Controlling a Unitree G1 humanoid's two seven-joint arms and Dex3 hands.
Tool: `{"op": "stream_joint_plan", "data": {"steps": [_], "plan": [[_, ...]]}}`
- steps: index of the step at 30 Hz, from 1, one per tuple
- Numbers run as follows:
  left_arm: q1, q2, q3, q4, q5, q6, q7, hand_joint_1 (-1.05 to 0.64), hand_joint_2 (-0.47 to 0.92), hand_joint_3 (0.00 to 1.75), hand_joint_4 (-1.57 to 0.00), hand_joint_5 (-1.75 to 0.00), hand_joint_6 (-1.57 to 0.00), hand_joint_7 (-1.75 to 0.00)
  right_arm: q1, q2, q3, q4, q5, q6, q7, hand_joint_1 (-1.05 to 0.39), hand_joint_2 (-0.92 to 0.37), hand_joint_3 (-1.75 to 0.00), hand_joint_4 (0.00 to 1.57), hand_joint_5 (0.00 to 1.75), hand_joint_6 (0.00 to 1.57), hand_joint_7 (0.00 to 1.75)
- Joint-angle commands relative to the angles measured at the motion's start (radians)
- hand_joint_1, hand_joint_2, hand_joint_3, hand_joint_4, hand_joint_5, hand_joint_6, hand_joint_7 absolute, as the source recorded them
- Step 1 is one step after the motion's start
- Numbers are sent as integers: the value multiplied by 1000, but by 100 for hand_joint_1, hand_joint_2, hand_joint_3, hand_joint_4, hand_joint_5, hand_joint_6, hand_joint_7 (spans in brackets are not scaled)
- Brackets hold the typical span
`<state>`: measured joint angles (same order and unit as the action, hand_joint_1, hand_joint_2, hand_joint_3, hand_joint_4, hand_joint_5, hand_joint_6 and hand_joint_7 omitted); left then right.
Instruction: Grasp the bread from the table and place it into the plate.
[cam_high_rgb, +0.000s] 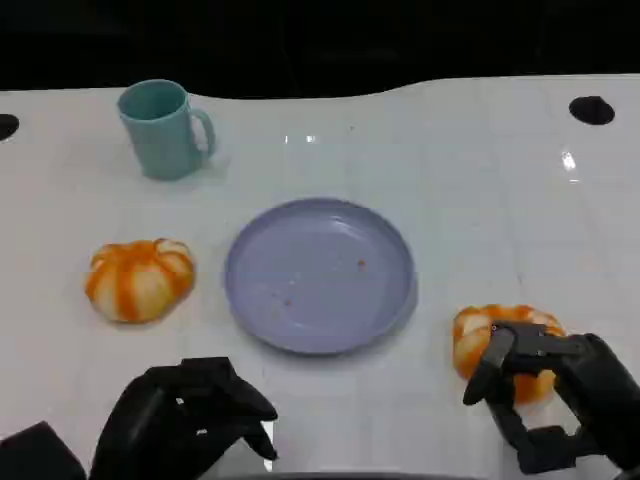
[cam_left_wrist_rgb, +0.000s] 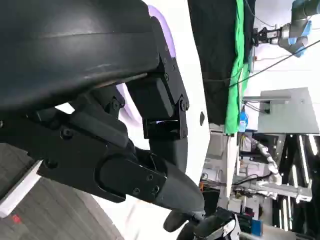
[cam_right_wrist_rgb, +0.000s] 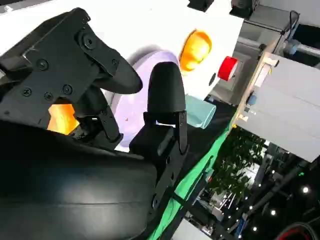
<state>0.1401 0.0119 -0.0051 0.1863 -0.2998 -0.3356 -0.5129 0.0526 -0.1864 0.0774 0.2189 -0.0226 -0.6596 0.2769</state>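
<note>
Surface: white glossy tabletop (cam_high_rgb: 470, 190), dark backdrop beyond its far edge.

Head view. Lavender plate (cam_high_rgb: 320, 273), bare, at the tabletop's centre. Teal mug (cam_high_rgb: 163, 128) toward the far left corner. Bread (cam_high_rgb: 139, 279), orange-striped, just beside the plate on its left-edge side, untouched. Second bread (cam_high_rgb: 497, 343) near the near right corner, the right hand (cam_high_rgb: 550, 390) over it, fingers nearly closed at its near side; whether they touch it cannot be told. Left hand (cam_high_rgb: 190, 415) at the near edge, fingers curled in, holding nothing.

Left wrist view. Left hand (cam_left_wrist_rgb: 115, 135) close up, fingers folded; plate (cam_left_wrist_rgb: 162, 27) a lavender sliver behind it.

Right wrist view. Right hand (cam_right_wrist_rgb: 100, 100) fingers nearly closed; second bread (cam_right_wrist_rgb: 62, 119) under them; plate (cam_right_wrist_rgb: 142, 82), bread (cam_right_wrist_rgb: 195, 50) and mug (cam_right_wrist_rgb: 200, 112) beyond.

Risk, judged: a rounded, soft loaf on a slick tabletop may slide off under uneven closing, or deform under a hard squeeze.
</note>
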Motion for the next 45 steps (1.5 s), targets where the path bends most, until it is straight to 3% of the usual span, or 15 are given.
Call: {"op": "stream_joint_plan", "data": {"steps": [1, 21, 26, 32, 35, 37, 40, 45], "plan": [[0, 13, 8, 8, 2, -18, -6, -94, 92, 5, -100, -129, -114, -77, -3, -6, -13, -1, -2, 0, -13, -7, -33, -141, 86, 172, 81, 132], [-1, 13, 7, 7, 1, -16, -4, -94, 92, 4, -100, -129, -114, -78, -6, -8, -13, 4, 3, -7, -14, -6, -35, -137, 86, 171, 80, 131], [-2, 15, 8, 10, 4, -21, -5, -94, 92, 5, -100, -129, -114, -78, -13, -11, -28, -14, -10, -14, -37, -8, -39, -128, 88, 161, 82, 120], [1, 18, 7, 7, 8, -18, -2, -94, 92, 5, -100, -129, -114, -79, -32, -52, -49, -76, -67, 18, -50, -15, -47, -102, 76, 137, 84, 85], [1, 17, 7, 7, 2, -17, -6, -94, 92, 5, -101, -130, -114, -79, -36, -97, -55, -122, -146, 33, -54, -21, -59, -70, 66, 125, 79, 68], [2, 16, 7, 7, -1, -13, -7, -94, 92, 4, -101, -129, -114, -79, -33, -128, -61, -164, -226, 62, -70, -29, -71, -41, 62, 101, 73, 54], [3, 17, 6, 3, 2, -11, -5, -95, 92, 4, -101, -129, -114, -78, -19, -165, -65, -241, -321, 145, -74, -38, -83, -14, 56, 82, 66, 35], [7, 15, 3, -6, -8, 3, -8, -95, 92, 3, -101, -129, -114, -78, 5, -254, -65, -386, -460, 262, -27, -45, -87, -2, 32, 63, 51, 13]]}}
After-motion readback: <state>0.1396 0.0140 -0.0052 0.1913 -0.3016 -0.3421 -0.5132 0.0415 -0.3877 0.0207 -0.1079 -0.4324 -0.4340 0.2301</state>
